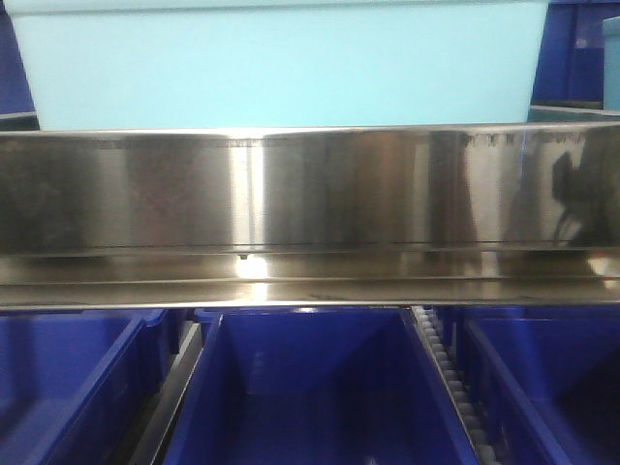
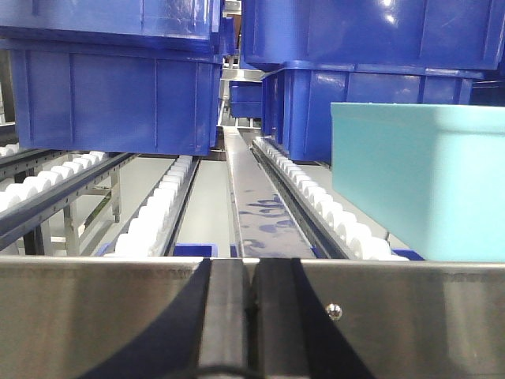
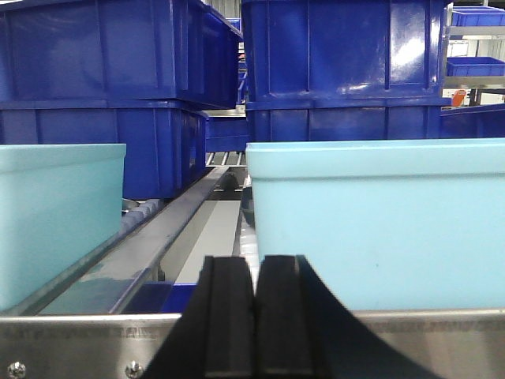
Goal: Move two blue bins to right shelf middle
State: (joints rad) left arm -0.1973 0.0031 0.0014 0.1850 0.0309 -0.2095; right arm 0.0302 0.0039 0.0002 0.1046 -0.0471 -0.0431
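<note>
On the roller level behind a brushed stainless-steel front rail (image 1: 310,194): two task items, both listed from the right wrist view.
- Left-hand pale sky-blue rectangular plastic bin (image 3: 59,225): smooth walls, thick rim, upright, just behind the rail.
- Right-hand pale sky-blue rectangular plastic bin (image 3: 379,229): same make, upright, in the neighbouring lane. A flat steel divider strip (image 3: 150,229) runs between the two, which stand apart.

Left gripper (image 2: 251,276): black fingers pressed together with nothing between them, level with the rail. It faces a divider flanked by white plastic roller tracks (image 2: 158,213), and one pale bin stands to its right.

Right gripper (image 3: 254,272): fingers likewise together and empty, aimed at the gap between the bins.

Step, as judged: neither bin is held, so this reads as an approach or a pause between grasps. Whether this level is the right shelf's middle cannot be told.

Next move, if a pick-up: part the fingers, shift sideways to a bin's near wall and take the thick rim.

Edges and room:
- The rail lip stands in front of both bins and must be cleared on any lift.
- Stacked dark blue ribbed plastic crates (image 3: 339,63) stand behind, limiting depth.
- Open-topped dark blue plastic crates (image 1: 310,387) lie below the rail.
- Free room is the lane ahead of the left gripper.
</note>
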